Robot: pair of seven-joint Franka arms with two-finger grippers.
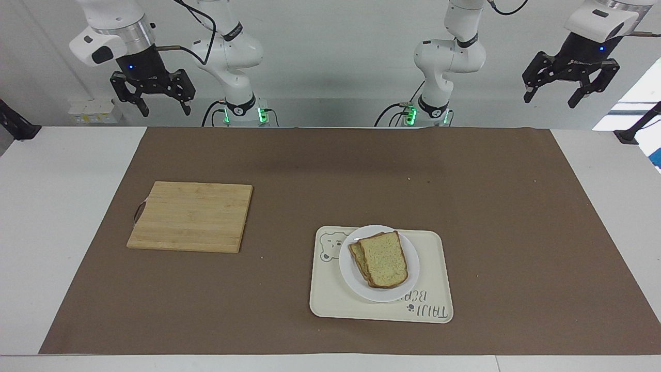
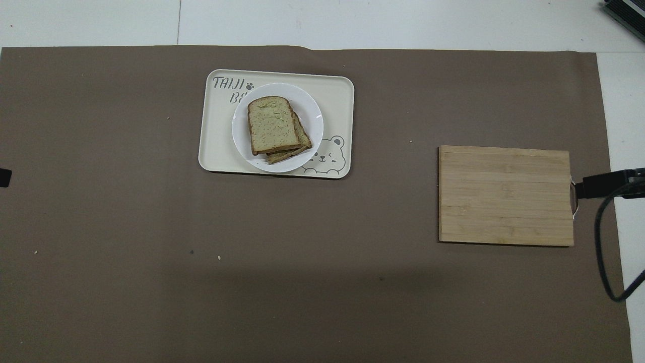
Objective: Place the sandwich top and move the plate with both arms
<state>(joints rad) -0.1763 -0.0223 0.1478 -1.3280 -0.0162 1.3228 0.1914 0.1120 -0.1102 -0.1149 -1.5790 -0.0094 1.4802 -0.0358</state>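
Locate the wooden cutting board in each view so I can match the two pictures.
Facing view: the cutting board lies at the picture's left, mid-height, on the brown mat.
Overhead view: the cutting board lies at the picture's right, mid-height.
Shared landmark: the bear tray, beside the board toward the left arm's end and farther from the robots.

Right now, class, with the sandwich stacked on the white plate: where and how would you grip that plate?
Grip the plate by its bare rim, one claw at each side, coming from above. The top slice covers the middle, and the plate lies flat on the tray, so only the rim offers a hold.
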